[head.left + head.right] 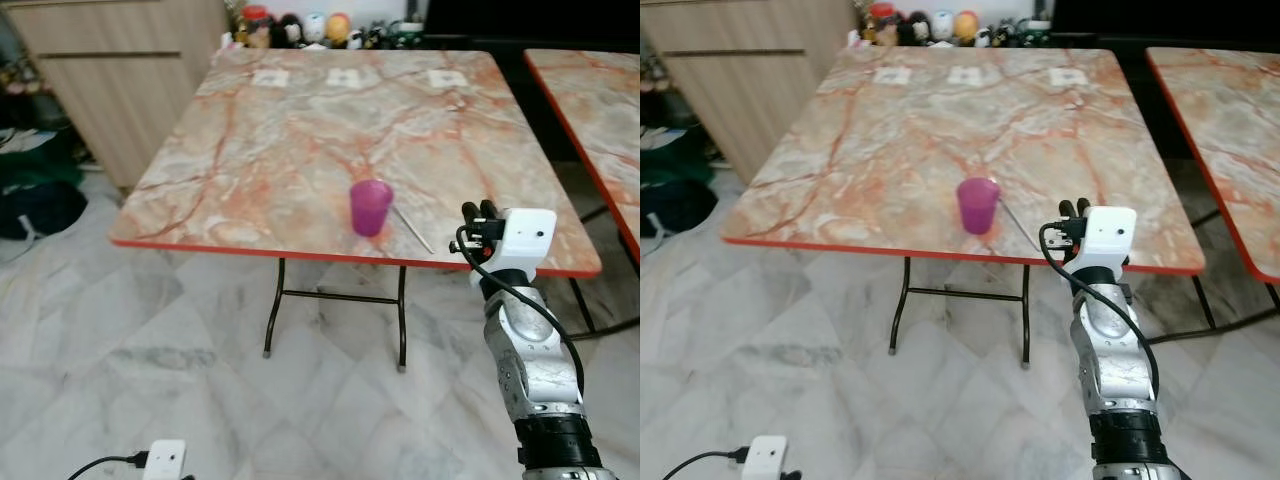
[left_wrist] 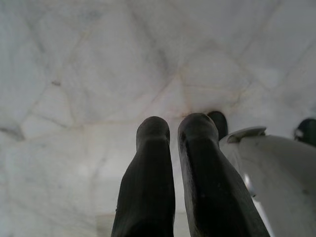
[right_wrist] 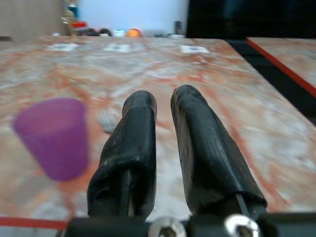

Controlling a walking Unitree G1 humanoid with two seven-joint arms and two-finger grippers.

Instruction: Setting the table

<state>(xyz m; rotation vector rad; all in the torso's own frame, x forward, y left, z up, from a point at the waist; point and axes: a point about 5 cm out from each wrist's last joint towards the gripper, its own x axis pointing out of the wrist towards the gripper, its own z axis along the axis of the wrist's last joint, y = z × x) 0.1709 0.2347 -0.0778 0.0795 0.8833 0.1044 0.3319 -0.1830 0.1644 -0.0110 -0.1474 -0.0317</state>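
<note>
Cup (image 1: 370,207) purple, unlabelled; right tool (image 1: 477,210) open, nearby.

Counting as seen from the head views:

- One purple cup (image 1: 371,207) sitting on the near table.
- One thin silver utensil (image 1: 412,229) lying just beside the cup; kind unclear.
- Three small white cards (image 1: 348,77) lying in a row along the far edge.
- Two marble-topped tables (image 1: 300,130) standing side by side.
- One wooden cabinet (image 1: 110,70) standing behind.
- Two grippers showing: right gripper (image 1: 478,212), left gripper (image 2: 177,129).
</note>
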